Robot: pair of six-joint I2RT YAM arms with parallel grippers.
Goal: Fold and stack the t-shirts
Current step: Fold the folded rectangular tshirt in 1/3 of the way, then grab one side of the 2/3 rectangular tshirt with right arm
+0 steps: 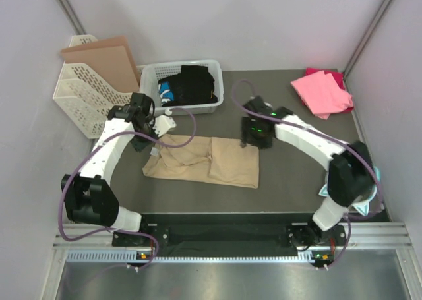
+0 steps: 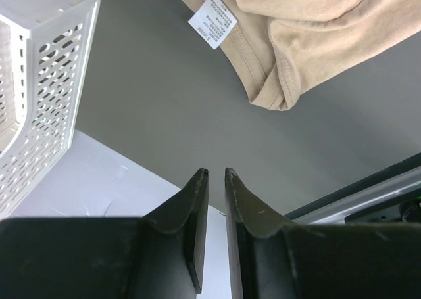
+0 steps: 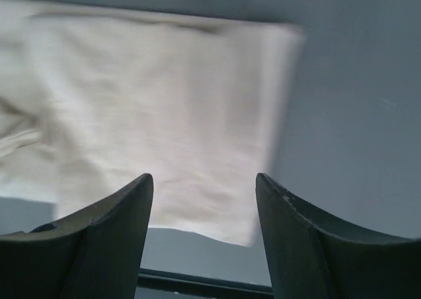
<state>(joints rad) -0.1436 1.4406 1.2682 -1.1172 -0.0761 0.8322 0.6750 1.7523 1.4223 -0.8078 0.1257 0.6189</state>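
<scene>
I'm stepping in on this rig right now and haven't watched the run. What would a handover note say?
The left gripper is open only a slit and empty, above the bare table beside the tan shirt's label end.
The right gripper is wide open and empty, over the tan shirt's right edge.
The tan shirt lies mid-table, partly folded into a rough strip with its left end rumpled.
The pink shirt lies folded at the far right corner on a magenta shirt.
Done: the tan shirt's first folds.
Left: finish it, stack it on the other two.
</scene>
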